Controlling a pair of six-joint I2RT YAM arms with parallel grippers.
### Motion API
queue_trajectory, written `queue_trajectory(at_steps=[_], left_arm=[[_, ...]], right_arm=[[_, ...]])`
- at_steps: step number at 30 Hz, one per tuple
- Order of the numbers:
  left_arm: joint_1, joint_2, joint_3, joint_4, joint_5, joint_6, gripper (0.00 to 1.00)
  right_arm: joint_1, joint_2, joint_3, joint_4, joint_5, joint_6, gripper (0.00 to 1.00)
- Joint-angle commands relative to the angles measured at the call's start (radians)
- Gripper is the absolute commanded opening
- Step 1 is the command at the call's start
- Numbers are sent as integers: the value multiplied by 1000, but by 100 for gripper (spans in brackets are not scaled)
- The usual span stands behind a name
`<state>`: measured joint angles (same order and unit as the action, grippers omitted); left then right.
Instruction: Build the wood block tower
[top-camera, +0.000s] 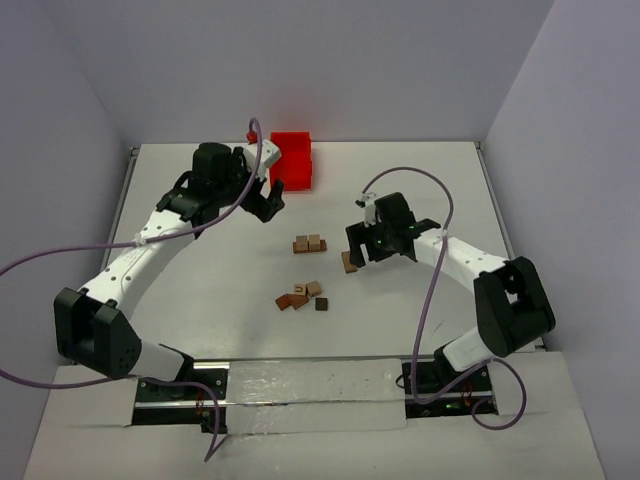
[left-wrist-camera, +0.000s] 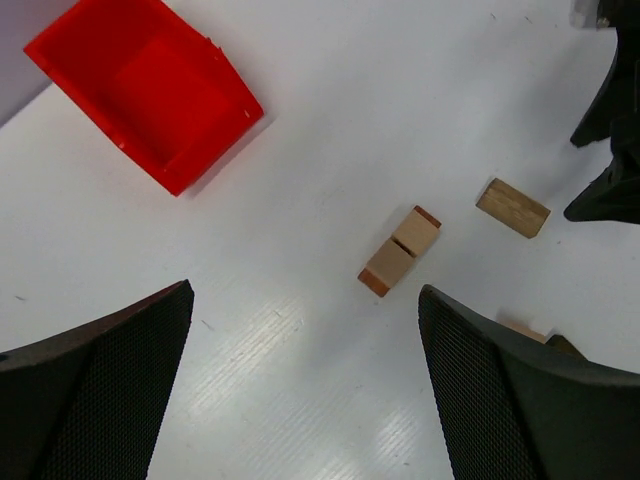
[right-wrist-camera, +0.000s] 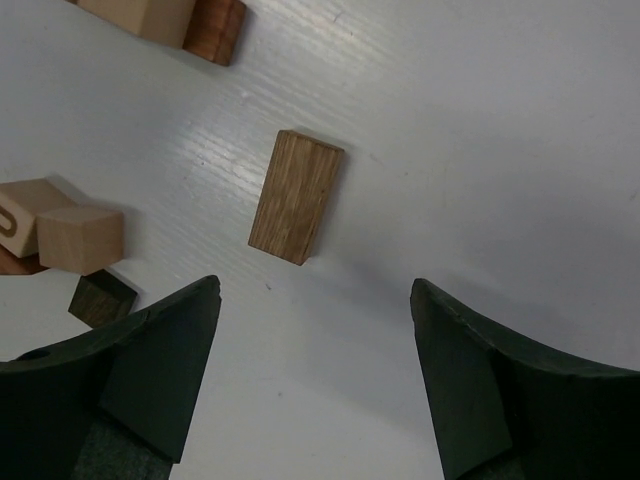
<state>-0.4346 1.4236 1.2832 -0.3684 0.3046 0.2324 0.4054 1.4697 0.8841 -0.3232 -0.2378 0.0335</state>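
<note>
The wood block tower (top-camera: 308, 243) is just a short row of smooth tan cubes mid-surface (top-camera: 220, 320), with loose blocks (top-camera: 303, 296) near it. The right tool (right-wrist-camera: 315, 300) hangs released and empty by a flat brown slab (right-wrist-camera: 296, 197), whose grain only its wrist view shows. The left tool (left-wrist-camera: 305, 292), spread wide and empty, looks onto a glossy red bin (left-wrist-camera: 200, 150).

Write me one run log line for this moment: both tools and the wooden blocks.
left tool: open, empty | right tool: open, facing flat brown block | other blocks: scattered on table
</note>
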Motion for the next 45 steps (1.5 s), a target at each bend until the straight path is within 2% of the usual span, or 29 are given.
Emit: queue_trajectory(at_steps=[1,3,9,15,19,21,25,28,32,36,41,45], left_arm=[[46,-39,-66,74,-6,-141,99],[57,-40,-76,55,23,-141,99],[66,-51,-130,78,26,-146,99],[66,-18,-115,72,44,-148,99],[66,-6,-99,69,48,-145,99],[66,-5,-100,72,51,-142,99],[66,-2,-92,68,53,-134,99],[67,-1,-90,65,61,-129,99],[68,-7,-92,53,95,-103,99],[68,-5,-85,33,140,-79,99],[120,-2,-62,5,232,-74,99],[208,5,-48,-1,372,-85,99]], right_arm=[[66,61,14,30,78,74,75],[81,85,26,43,89,89,71],[107,152,51,67,132,112,71],[150,214,87,58,170,117,69],[162,241,105,44,190,111,60],[163,253,126,33,210,103,53],[165,278,150,-9,221,77,48],[167,276,150,-30,209,47,39],[165,210,128,-62,164,-63,27],[158,155,151,-133,105,-232,21],[125,161,337,-352,-84,-521,13],[119,218,508,-533,-176,-682,8]])
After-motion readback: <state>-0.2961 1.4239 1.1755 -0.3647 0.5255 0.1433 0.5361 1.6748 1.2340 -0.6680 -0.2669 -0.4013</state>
